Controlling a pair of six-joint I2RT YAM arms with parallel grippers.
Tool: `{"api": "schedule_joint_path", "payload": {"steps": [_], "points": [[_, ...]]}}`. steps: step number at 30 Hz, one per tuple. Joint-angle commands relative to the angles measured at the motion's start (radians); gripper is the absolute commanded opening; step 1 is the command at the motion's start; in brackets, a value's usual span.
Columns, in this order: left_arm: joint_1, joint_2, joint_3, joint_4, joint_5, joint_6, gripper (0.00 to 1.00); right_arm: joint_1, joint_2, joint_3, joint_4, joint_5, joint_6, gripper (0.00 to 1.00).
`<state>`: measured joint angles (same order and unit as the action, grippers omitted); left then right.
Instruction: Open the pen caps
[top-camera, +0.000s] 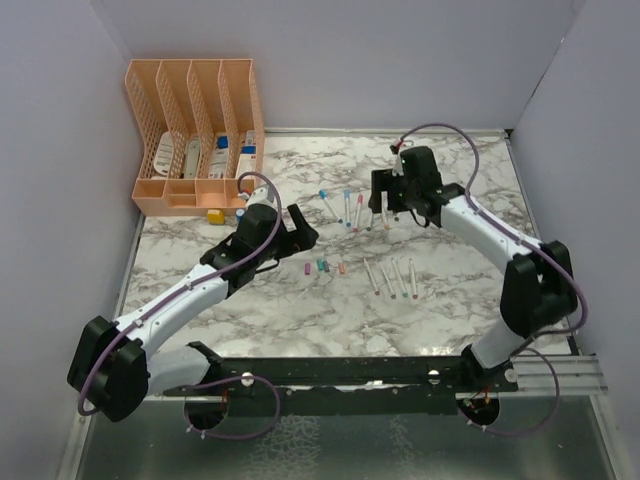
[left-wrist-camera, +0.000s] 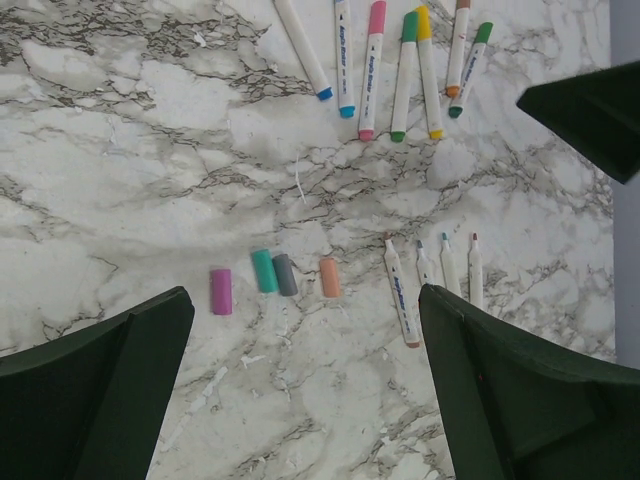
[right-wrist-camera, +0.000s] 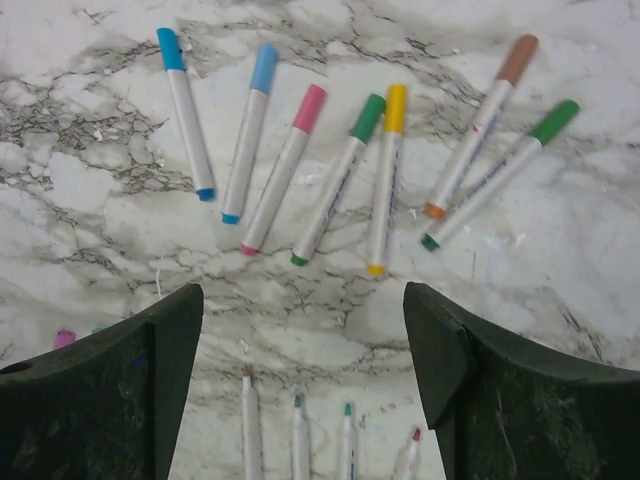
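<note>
Your left gripper (left-wrist-camera: 305, 335) was wide open and held nothing. Its two dark fingers (left-wrist-camera: 95, 390) hung above the marble table (left-wrist-camera: 120, 150). Just ahead of the gap between them lay four loose caps (left-wrist-camera: 285, 274) in a row: a purple cap (left-wrist-camera: 221, 291), a teal cap (left-wrist-camera: 264, 271), a grey cap (left-wrist-camera: 286, 275) right beside the teal one, and an orange cap (left-wrist-camera: 329, 278). The grey one might have been dark blue; the light was too dull for you to be sure. Close to that hand's right finger lay four bare pens (left-wrist-camera: 402, 295) with their tips showing. Farther ahead of the hand lay seven capped pens (left-wrist-camera: 371, 70).

Your right gripper (right-wrist-camera: 300, 320) was wide open too, with nothing in it. Just ahead of its fingers (right-wrist-camera: 530, 400), the seven capped pens (right-wrist-camera: 338, 180) were spread out like a fan. Their caps pointed away from the hand, and the colours went blue, light blue, pink, green, yellow, brown, green. In the gap between the fingers, nearer the hand, the four bare pens (right-wrist-camera: 250, 425) lay side by side, tips pointing away. A bit of the purple cap (right-wrist-camera: 64, 338) peeked out beside that hand's left finger.
</note>
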<state>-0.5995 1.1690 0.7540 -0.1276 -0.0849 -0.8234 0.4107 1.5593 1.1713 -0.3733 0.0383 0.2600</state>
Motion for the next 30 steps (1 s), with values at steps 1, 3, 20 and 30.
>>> {"api": "schedule_joint_path", "payload": {"steps": [1, 3, 20, 30], "points": [[0.010, -0.060, -0.037, 0.036, -0.051, -0.028, 0.99, 0.034, 0.181, 0.159, 0.016, -0.103, -0.097, 0.78], [0.028, -0.075, -0.062, 0.044, -0.049, -0.033, 0.97, 0.079, 0.240, 0.225, 0.032, -0.072, -0.135, 0.78], [0.197, -0.181, -0.184, 0.059, 0.050, -0.042, 0.97, 0.190, 0.665, 0.640, -0.035, 0.001, -0.218, 0.70], [0.215, -0.207, -0.201, 0.048, 0.050, -0.042, 0.97, 0.209, 0.741, 0.693, -0.042, 0.003, -0.224, 0.63]]}}
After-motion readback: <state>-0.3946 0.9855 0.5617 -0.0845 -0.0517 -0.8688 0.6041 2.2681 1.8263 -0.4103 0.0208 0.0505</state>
